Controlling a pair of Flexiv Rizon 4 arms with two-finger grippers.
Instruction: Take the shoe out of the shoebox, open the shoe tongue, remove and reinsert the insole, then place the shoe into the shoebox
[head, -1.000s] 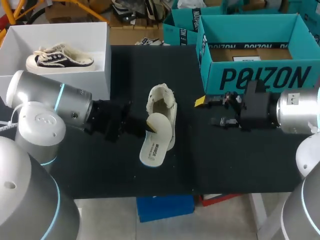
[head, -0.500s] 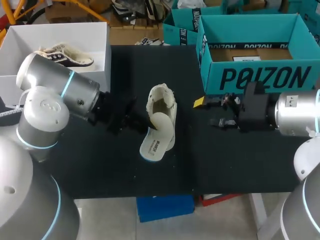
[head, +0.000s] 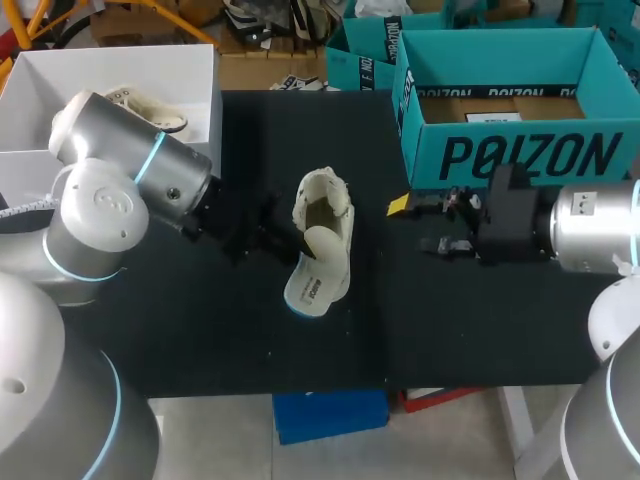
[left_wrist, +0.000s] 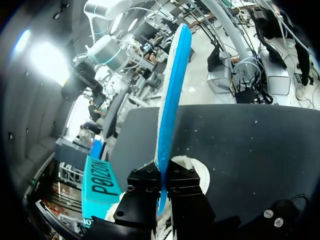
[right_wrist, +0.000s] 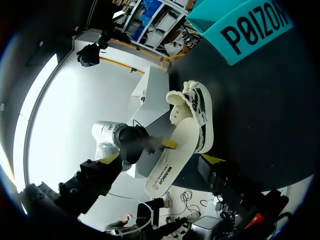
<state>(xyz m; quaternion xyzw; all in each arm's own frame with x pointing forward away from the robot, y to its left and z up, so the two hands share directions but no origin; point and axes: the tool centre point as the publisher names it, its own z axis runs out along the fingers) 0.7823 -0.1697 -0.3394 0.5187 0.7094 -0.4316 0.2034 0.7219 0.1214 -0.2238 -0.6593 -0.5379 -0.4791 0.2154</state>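
Observation:
A cream shoe (head: 327, 212) with fuzzy lining lies on the black table (head: 200, 330), seen too in the right wrist view (right_wrist: 199, 111). Its white insole (head: 314, 272) with a blue underside slants out over the shoe's heel end. My left gripper (head: 298, 245) is shut on the insole's edge. In the left wrist view the insole (left_wrist: 172, 85) stands edge-on between the black fingers (left_wrist: 145, 187). My right gripper (head: 420, 224) hangs open to the right of the shoe, holding nothing, and its view (right_wrist: 161, 159) faces the insole (right_wrist: 175, 155). The teal shoebox (head: 520, 155) stands open at the back right.
A white box (head: 40, 80) at the back left holds another shoe (head: 125, 98), partly hidden by my left arm. A second teal box (head: 362, 55) sits behind the first. The table's front edge runs well below the insole.
My left arm has swung up and toward the shoe, carrying the insole in and tilting it steeper. The right arm has stayed put.

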